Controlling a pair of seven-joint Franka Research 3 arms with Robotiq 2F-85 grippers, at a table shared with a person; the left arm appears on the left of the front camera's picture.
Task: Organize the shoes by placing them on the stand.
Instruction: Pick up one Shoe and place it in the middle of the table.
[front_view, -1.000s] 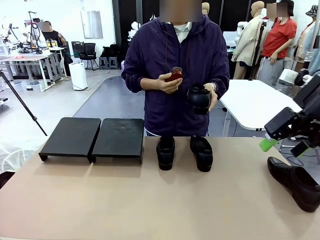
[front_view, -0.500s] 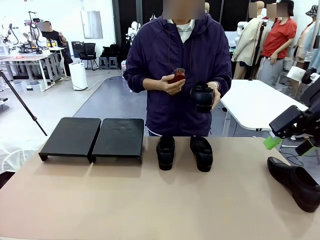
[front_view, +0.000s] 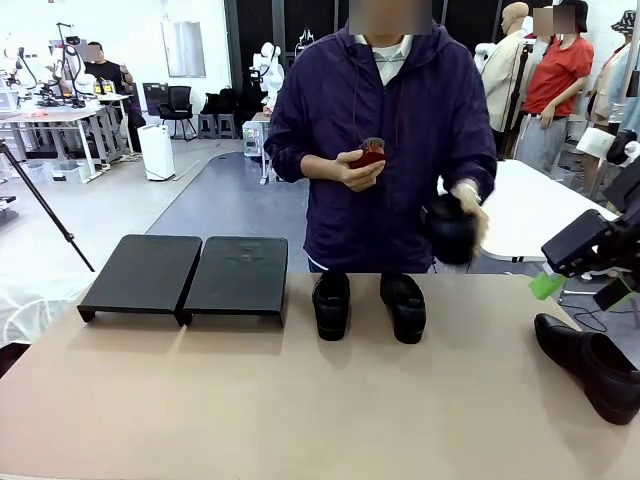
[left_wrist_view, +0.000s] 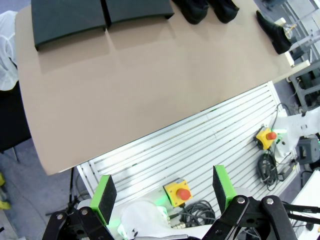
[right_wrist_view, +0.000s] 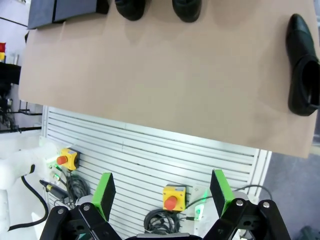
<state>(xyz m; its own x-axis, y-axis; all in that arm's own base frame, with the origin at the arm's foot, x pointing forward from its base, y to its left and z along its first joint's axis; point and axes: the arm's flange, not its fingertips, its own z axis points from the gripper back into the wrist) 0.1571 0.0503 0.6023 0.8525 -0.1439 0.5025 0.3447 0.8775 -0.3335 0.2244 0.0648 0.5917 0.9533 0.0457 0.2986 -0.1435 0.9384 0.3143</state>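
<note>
Now lower & further right vs 1 s ago, nearing tan tabletop (front_view: 300, 400) in person's hand (front_view: 466, 195): glossy black leather slip-on shoe (front_view: 452, 232); L gripper (left_wrist_view: 164, 187) & R gripper (right_wrist_view: 162, 187) spread, empty, so nothing yet on flat black stand platforms (front_view: 185, 270).

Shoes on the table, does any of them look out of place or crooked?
Yes: one shoe lies alone at the table's right edge, angled diagonally, far from the pair standing straight side by side next to the stand. A fourth shoe is in the person's hand.

Right arm (front_view: 612, 238) raised, tilted downward — both jaws wide apart
</note>
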